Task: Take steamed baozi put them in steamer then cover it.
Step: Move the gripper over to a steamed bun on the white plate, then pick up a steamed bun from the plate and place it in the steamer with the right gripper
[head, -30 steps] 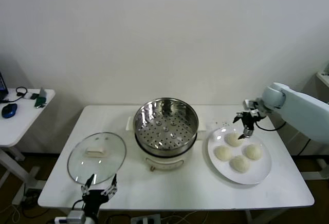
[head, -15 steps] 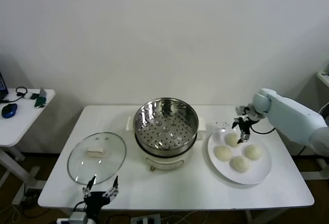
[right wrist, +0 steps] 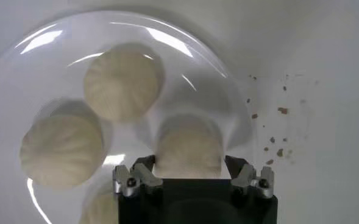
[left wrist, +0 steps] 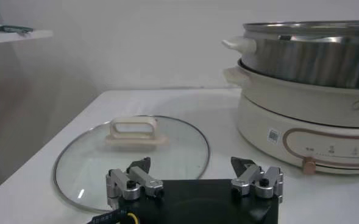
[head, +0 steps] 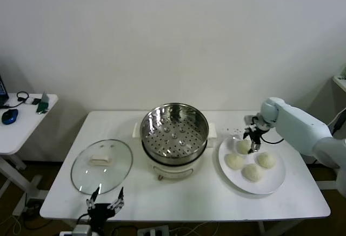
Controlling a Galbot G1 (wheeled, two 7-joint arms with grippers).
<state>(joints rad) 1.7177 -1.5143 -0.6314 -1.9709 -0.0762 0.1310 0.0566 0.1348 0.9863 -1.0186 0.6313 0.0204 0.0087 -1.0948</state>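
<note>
Four cream-white baozi lie on a white plate (head: 277, 184) at the table's right: one far (head: 243, 146), one left (head: 234, 161), one right (head: 265, 160), one near (head: 252, 172). My right gripper (head: 252, 141) hangs just above the far baozi. In the right wrist view it (right wrist: 189, 163) is open, with its jaws on either side of that baozi (right wrist: 188, 146). The steel steamer (head: 174, 133) stands uncovered and empty at the table's middle. The glass cover (head: 101, 163) lies flat at the left. My left gripper (head: 104, 205) is open and empty at the table's front edge, near the cover (left wrist: 130, 152).
The steamer's cream base (left wrist: 301, 125) stands close beside the cover. Small dark specks (right wrist: 280, 131) dot the table by the plate (right wrist: 57, 36). A side table (head: 21, 119) with a mouse and a looped black cable stands far left.
My right gripper has moved left and down over the plate, onto the far baozi. The right arm has swung in closer. The left gripper has barely moved.
</note>
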